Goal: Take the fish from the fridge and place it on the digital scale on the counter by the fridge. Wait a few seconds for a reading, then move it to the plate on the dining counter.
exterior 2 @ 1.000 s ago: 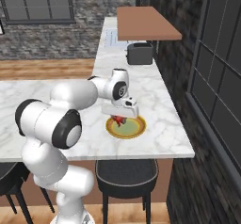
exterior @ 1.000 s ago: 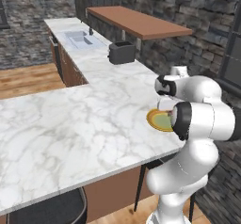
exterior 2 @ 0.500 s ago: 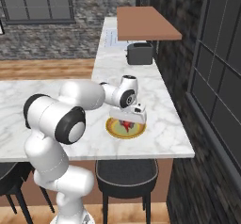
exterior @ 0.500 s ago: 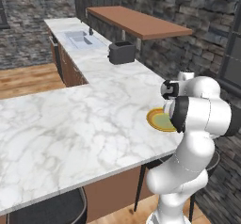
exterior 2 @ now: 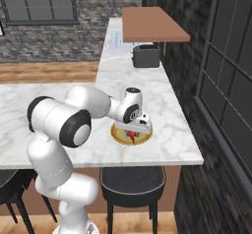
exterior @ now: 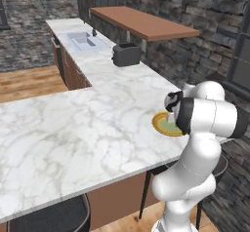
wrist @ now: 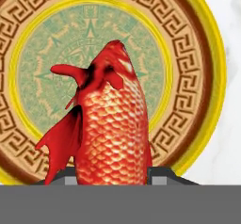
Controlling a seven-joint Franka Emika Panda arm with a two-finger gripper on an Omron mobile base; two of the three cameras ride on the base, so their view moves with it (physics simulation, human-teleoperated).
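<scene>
Gripper is clamped on the fish, hanging over the middle of the plate on the dining counter. You're on the last step, the placement. From the hand view I can't tell whether the fish touches the plate yet. Next, lower if there's a gap, then open the jaws and lift straight off so it doesn't drag.
</scene>
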